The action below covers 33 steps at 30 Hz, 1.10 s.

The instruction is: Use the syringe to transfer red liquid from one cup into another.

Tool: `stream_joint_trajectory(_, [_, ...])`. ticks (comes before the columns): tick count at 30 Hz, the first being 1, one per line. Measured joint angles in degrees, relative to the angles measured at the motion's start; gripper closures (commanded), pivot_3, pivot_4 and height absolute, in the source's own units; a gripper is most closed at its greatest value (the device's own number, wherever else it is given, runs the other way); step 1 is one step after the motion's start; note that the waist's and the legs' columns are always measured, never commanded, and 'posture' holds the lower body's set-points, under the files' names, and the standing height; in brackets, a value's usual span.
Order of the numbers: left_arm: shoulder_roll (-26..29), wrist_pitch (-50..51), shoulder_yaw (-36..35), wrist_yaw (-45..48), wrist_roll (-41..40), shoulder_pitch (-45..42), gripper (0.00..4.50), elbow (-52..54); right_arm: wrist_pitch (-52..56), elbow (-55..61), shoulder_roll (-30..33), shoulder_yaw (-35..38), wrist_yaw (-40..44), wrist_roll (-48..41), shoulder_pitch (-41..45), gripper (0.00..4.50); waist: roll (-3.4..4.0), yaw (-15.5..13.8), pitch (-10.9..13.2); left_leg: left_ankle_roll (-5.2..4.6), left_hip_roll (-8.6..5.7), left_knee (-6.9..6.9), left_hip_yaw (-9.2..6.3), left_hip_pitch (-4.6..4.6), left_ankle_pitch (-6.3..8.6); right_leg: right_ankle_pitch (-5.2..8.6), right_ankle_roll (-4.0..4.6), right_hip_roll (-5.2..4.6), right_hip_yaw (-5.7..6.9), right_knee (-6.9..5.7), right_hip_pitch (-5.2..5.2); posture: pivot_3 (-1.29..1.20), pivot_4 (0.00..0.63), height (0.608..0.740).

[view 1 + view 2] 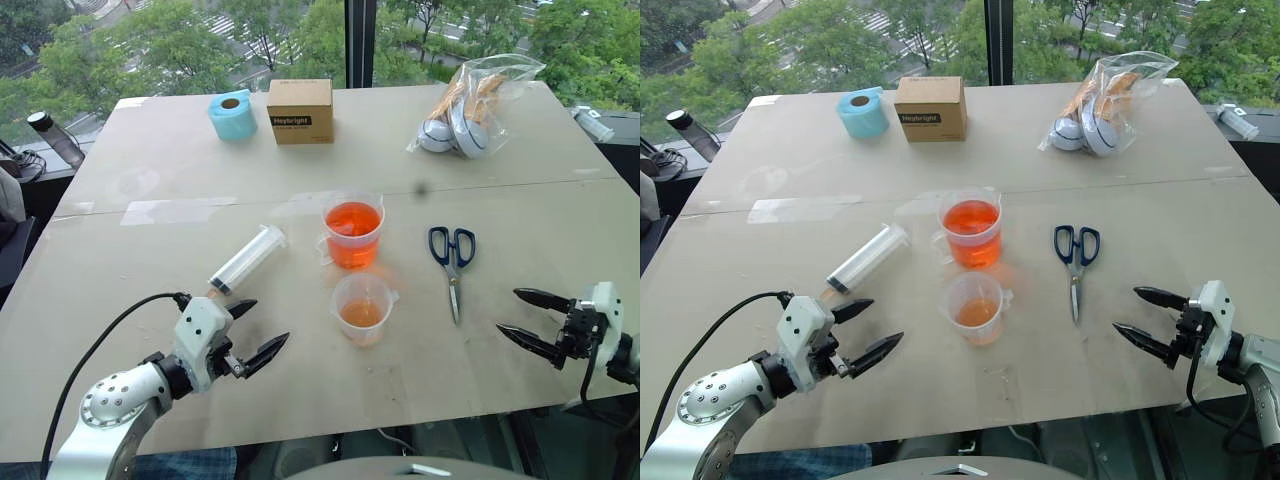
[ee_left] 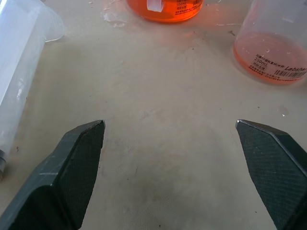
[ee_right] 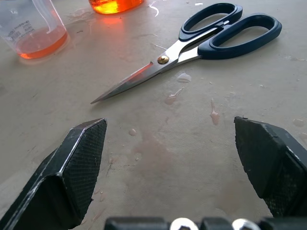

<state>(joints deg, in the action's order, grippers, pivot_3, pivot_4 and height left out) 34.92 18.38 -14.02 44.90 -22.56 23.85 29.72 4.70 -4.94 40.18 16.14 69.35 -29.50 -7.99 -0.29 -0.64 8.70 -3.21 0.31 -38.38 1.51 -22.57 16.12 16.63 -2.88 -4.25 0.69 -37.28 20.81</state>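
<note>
Left hand (image 1: 258, 327), fingers spread and empty, hovers at lower left near the bench (image 1: 150, 260) front edge; the syringe (image 1: 246, 259) lies just above it. Right hand (image 1: 530, 319), likewise spread, sits lower right, scissors (image 1: 452, 255) between it and the smaller cup (image 1: 363, 309). The handled cup (image 1: 353, 230) holds red liquid (image 1: 353, 220) at centre.

The table (image 1: 150, 330) holds 2 cups (image 1: 353, 234), syringe (image 1: 246, 259), scissors (image 1: 453, 262), box (image 1: 300, 111), tape roll (image 1: 233, 114), bag (image 1: 475, 103).
</note>
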Motion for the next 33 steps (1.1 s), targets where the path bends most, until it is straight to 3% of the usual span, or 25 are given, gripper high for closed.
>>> stream_joint_trajectory(14, [-0.47,-0.20,-0.30,-0.19,-0.22,-0.19,0.05,-1.93,-1.04,-0.02,-0.59,-0.03,-0.03,0.12,-0.01,0.00,0.00,-0.02,0.00,0.00,0.00,0.01,0.00,0.00,0.00,0.00,0.00,-0.01,0.00,0.00,0.01,0.00,0.150,0.740])
stream_joint_trajectory(27, [1.14,5.21,-0.08,-2.69,-1.85,-3.38,0.05,3.00,-1.84,-0.26,-0.55,0.12,-0.16,0.05,0.79,0.00,0.00,-0.01,0.00,0.00,0.00,0.01,0.00,0.00,0.00,0.00,-0.01,0.00,0.00,0.00,0.01,0.00,0.150,0.740])
stream_joint_trajectory(33, [7.03,17.68,-1.96,-7.04,-5.11,-13.28,0.05,6.31,5.54,15.18,2.83,1.72,-2.15,-5.77,-0.81,0.00,0.12,-0.15,0.08,0.00,0.00,0.00,-0.10,-0.07,-0.01,-0.10,-0.18,0.00,0.08,-0.06,0.04,0.00,0.150,0.740])
